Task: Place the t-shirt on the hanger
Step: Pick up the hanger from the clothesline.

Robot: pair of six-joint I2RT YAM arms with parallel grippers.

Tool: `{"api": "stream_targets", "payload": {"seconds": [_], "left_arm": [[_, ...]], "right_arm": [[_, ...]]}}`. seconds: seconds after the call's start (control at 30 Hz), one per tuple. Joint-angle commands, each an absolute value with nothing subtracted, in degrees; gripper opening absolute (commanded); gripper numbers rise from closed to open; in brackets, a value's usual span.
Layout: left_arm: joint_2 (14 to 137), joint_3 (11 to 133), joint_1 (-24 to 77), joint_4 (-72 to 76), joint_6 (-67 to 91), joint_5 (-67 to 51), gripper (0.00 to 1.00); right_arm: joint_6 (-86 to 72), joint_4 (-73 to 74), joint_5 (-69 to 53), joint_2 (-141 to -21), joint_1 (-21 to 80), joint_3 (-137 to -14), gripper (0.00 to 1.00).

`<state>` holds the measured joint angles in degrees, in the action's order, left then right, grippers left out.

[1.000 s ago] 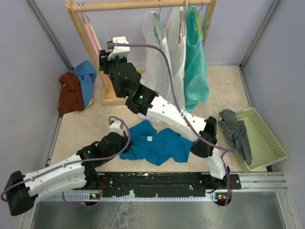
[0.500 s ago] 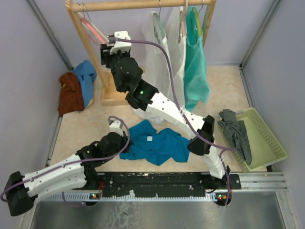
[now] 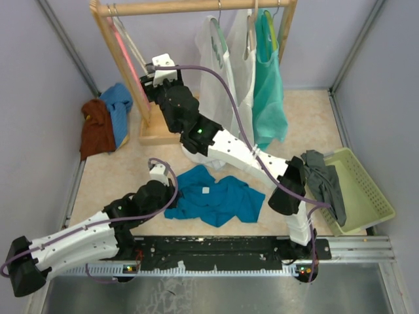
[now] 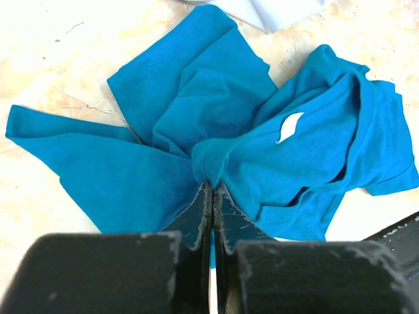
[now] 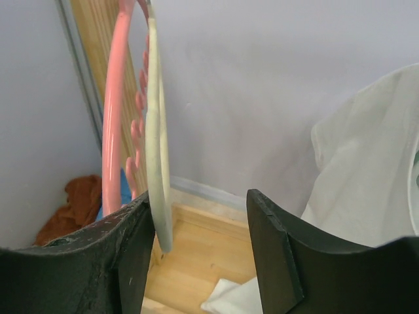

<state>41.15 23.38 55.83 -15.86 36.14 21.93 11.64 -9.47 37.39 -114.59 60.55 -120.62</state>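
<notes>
The teal-blue t-shirt (image 3: 216,198) lies crumpled on the floor in front of the arms, its white label (image 4: 289,126) showing. My left gripper (image 3: 169,191) is shut on a bunched fold of the t-shirt (image 4: 262,150) at its left edge. The cream hanger (image 5: 157,163) hangs on the wooden rack beside a pink hanger (image 5: 116,131). My right gripper (image 5: 200,229) is open, raised at the rack's left end (image 3: 152,70), and the cream hanger's lower end sits between its jaws, close against the left finger.
The wooden rack (image 3: 196,6) holds white garments (image 3: 226,78) and a mint-green tank top (image 3: 268,85). A brown and blue cloth pile (image 3: 105,118) lies at left. A green basket (image 3: 363,190) with grey cloth (image 3: 324,180) is at right.
My right gripper has come down slightly and moved toward the rack's left post, bringing the cream hanger between its open jaws. The left gripper and t-shirt have barely moved.
</notes>
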Motion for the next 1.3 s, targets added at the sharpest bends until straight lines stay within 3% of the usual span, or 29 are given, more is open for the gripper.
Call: {"api": "stream_targets", "payload": {"seconds": [0.0, 0.27, 0.47, 1.0, 1.27], "left_arm": [[41.8, 25.6, 55.6, -15.4, 35.3, 22.4, 0.01], [41.8, 26.2, 55.5, -15.8, 35.3, 22.7, 0.01], [41.8, 26.5, 55.6, -15.9, 35.4, 22.7, 0.01], [41.6, 27.0, 55.6, -16.5, 35.0, 23.0, 0.01], [41.5, 27.8, 55.5, -16.9, 34.7, 23.2, 0.01]], "right_arm": [[13.7, -12.1, 35.3, -109.9, 59.8, -123.4, 0.56], [14.0, -8.1, 34.7, -114.6, 58.8, -130.8, 0.55], [12.3, -6.0, 33.1, -116.3, 57.7, -133.5, 0.47], [10.5, -8.6, 27.3, -112.3, 57.2, -127.2, 0.01], [14.6, -10.6, 30.7, -110.7, 58.6, -128.1, 0.00]]}}
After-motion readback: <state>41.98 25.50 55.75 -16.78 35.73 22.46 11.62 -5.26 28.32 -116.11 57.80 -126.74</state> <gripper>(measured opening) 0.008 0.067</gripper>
